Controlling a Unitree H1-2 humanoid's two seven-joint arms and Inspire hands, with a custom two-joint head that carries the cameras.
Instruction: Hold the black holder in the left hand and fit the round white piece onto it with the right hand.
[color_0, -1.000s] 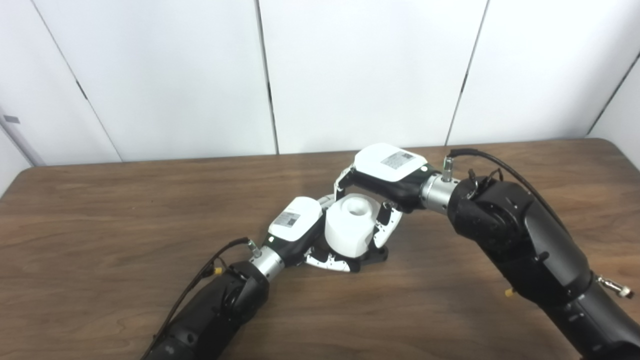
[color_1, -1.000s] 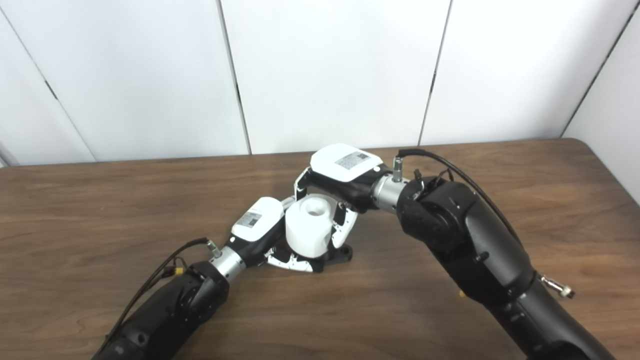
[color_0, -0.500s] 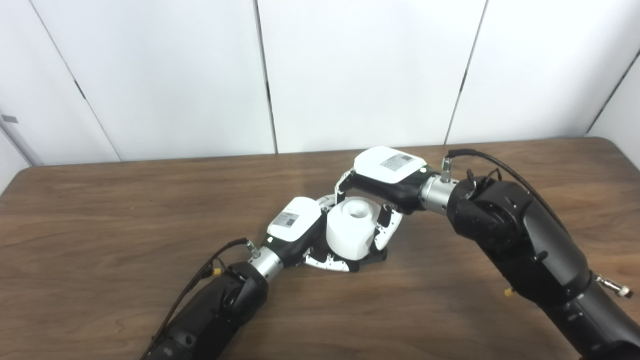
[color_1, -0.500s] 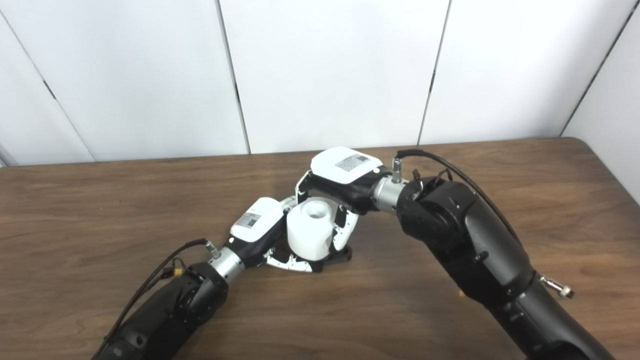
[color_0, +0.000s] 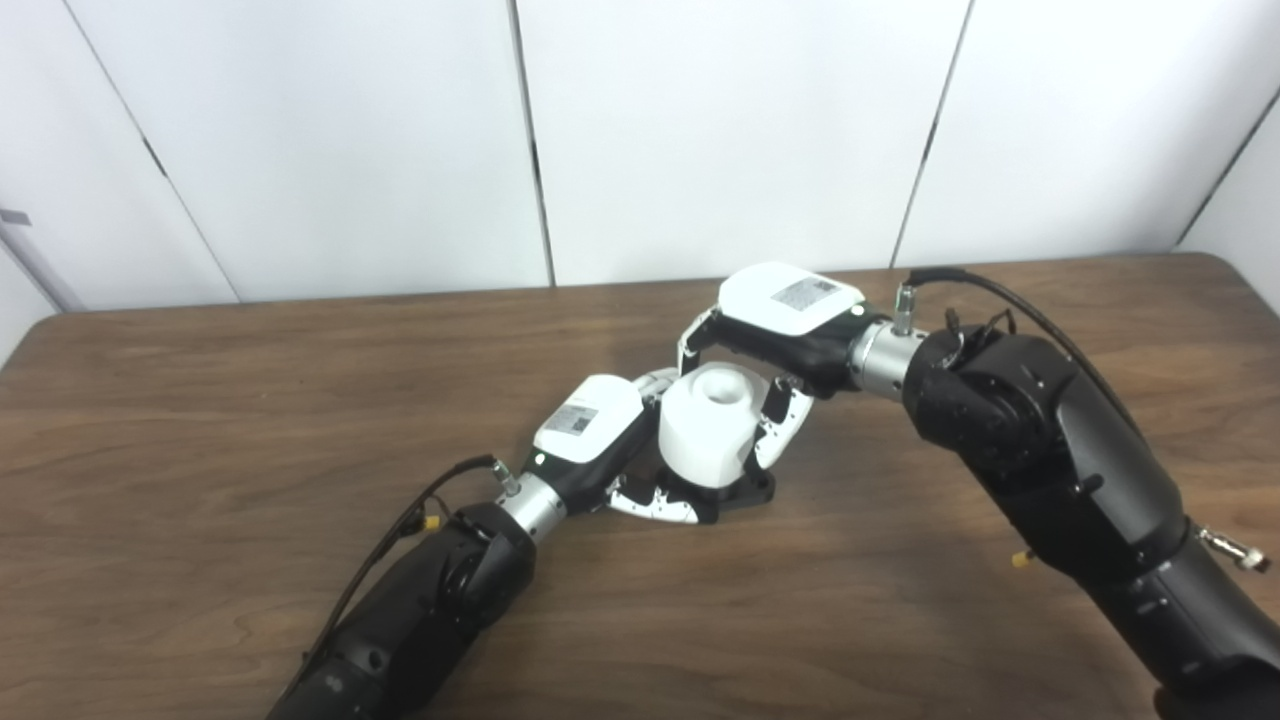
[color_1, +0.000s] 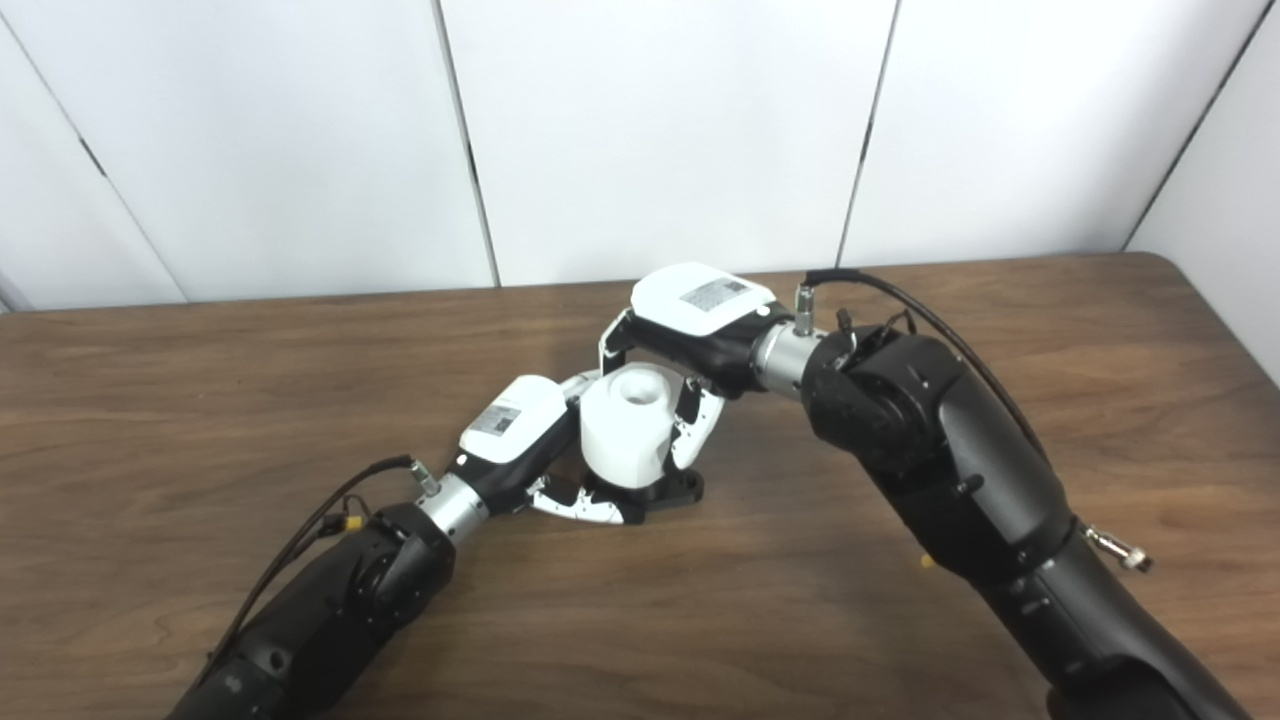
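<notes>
On the wooden table (color_0: 200, 400), left hand (color_0: 590, 440) grips black holder (color_0: 745, 490); right hand (color_0: 780, 320) clasps round white piece (color_0: 705, 425) seated on it.

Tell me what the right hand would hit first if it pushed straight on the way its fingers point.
The right hand points down and leftward with its fingers around the round white piece. It would press that piece first, and past it probably the left hand, though depth is unclear.
</notes>
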